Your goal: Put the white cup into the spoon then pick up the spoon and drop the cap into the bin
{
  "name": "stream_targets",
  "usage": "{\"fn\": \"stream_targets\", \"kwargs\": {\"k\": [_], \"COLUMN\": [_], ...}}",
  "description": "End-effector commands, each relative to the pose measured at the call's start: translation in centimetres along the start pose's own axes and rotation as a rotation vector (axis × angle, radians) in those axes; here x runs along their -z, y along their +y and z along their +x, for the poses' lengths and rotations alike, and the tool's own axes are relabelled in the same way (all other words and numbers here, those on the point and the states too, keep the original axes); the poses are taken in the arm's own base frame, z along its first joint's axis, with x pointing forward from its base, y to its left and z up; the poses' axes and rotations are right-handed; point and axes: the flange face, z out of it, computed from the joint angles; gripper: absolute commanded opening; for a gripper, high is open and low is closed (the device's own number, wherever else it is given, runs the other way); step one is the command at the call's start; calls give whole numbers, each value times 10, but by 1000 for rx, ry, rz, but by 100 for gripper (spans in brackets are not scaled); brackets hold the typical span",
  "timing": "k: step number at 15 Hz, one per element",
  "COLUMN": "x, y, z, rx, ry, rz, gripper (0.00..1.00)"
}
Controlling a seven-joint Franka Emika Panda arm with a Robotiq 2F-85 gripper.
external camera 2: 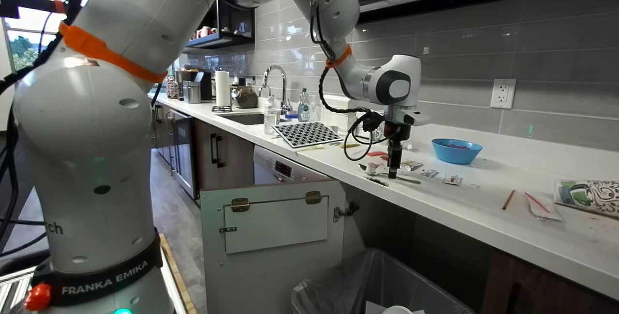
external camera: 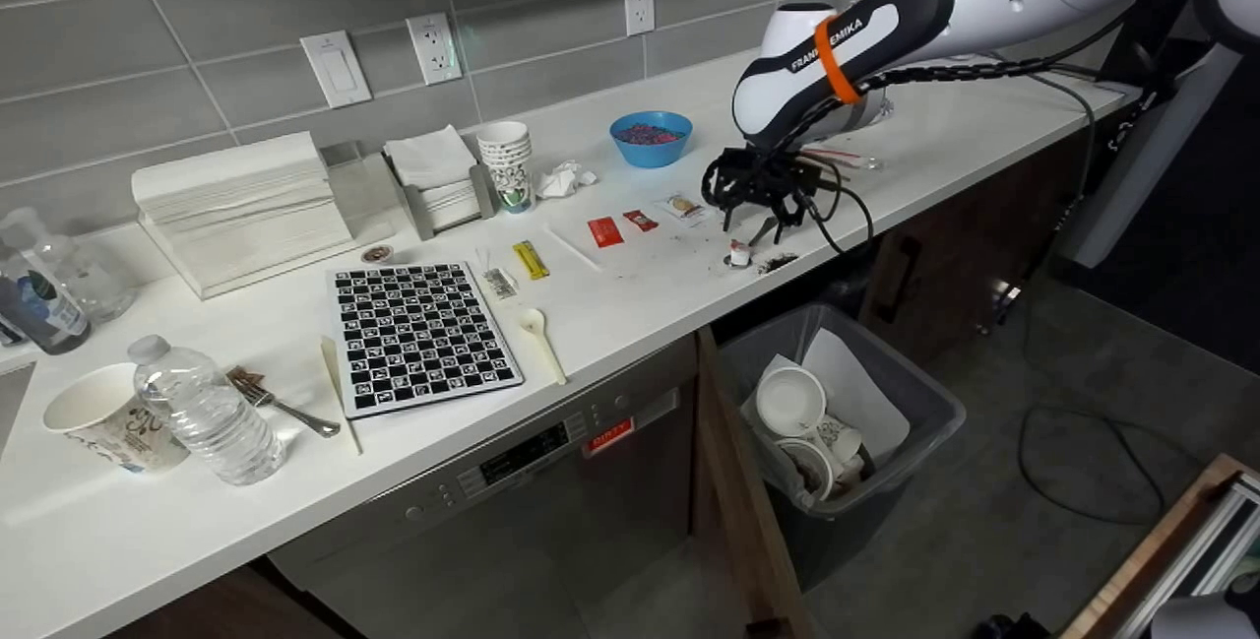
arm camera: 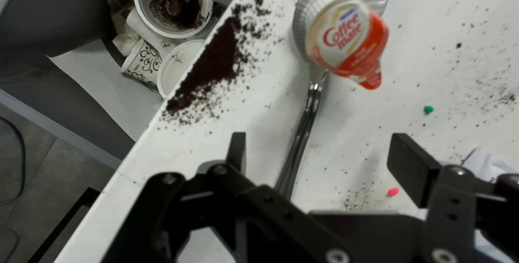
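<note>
Polished, reflective metal is shown by the spoon (arm camera: 312, 97) and a smooth surface by the white cup (arm camera: 344, 38). The bin (external camera: 866, 516) is lined with wrinkled, translucent plastic.

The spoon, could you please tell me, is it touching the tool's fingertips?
Apart: in the wrist view, white countertop shows between the spoon's handle and the tool's fingertips on both sides.
</note>
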Motion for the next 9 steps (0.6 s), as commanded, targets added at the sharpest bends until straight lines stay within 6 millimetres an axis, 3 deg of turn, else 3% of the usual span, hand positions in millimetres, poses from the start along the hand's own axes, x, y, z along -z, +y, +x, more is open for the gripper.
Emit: {"fn": "stream_targets", "kwargs": {"k": [1,9], "x": [-7,-6], "y": [-4,-4], "z": [0,-1], "rx": [-21,-38], "ry": [-18,-21], "rz": [25,26], "gripper": [76,65]}}
